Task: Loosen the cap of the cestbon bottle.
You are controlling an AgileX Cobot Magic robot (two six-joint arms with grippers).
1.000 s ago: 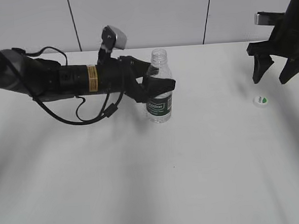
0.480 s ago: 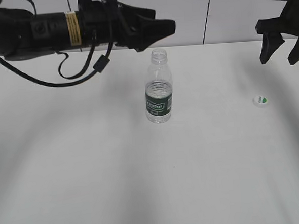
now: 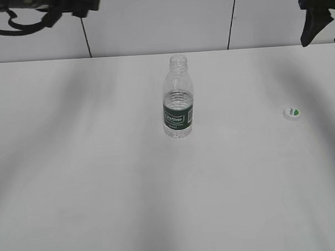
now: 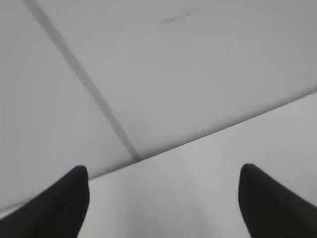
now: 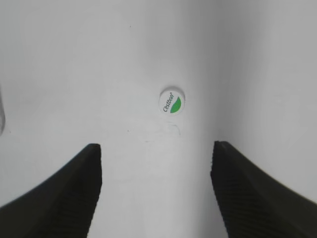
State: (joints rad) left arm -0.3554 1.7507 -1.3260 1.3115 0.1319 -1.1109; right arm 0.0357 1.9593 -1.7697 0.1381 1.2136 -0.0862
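From the outside we see a white table (image 3: 102, 180) before a pale panelled wall (image 3: 155, 18). The bottle (image 3: 178, 97) stands upright mid-table, neck open; its green label's white lettering is too small to read surely. The cap (image 3: 292, 113) lies well apart to the right.

Through the left wrist we see the left gripper (image 4: 163, 198) spread wide and empty, facing the wall.

Through the right wrist, the cap (image 5: 171, 102) reads "C'estbon" beside a green leaf; the right gripper (image 5: 156, 186) hangs above it, wide apart, holding nothing.
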